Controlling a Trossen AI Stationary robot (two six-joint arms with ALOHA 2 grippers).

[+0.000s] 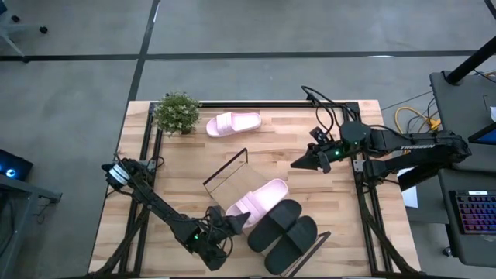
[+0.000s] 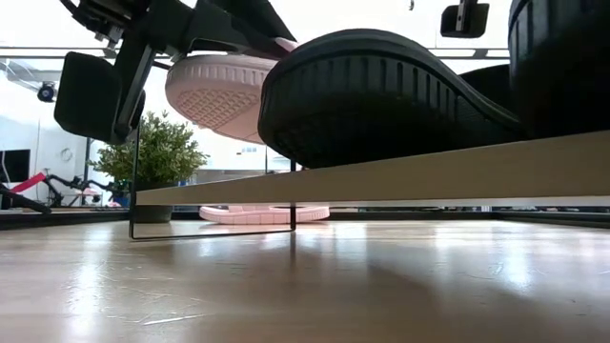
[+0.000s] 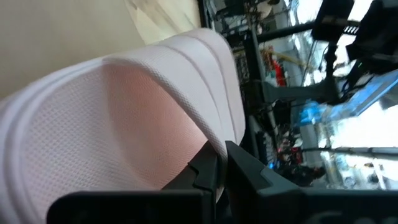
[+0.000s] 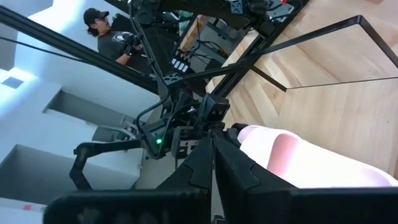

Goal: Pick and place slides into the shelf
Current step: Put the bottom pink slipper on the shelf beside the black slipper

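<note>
The shelf, a light-wood board with black wire ends, lies slanting across the table's near middle. Two black slides sit side by side on it. Beside them a pink slide hangs over the board, with my left gripper shut on its strap. In the low view that slide's ribbed sole is raised above the board. A second pink slide rests sole-down on the table at the far side. My right gripper hangs shut in the air right of the shelf, holding nothing. My left gripper pinches the edge of the pink slide's strap between the two fingers, coming roughly level from the table's near left side. The slide's near end is lifted clear of the board. Whether the far end touches the shelf is hidden behind the black slide.
A small potted plant stands at the far left of the table, next to the second pink slide. Black frame rails run along the table's sides. A person shows in the room beyond the table.
</note>
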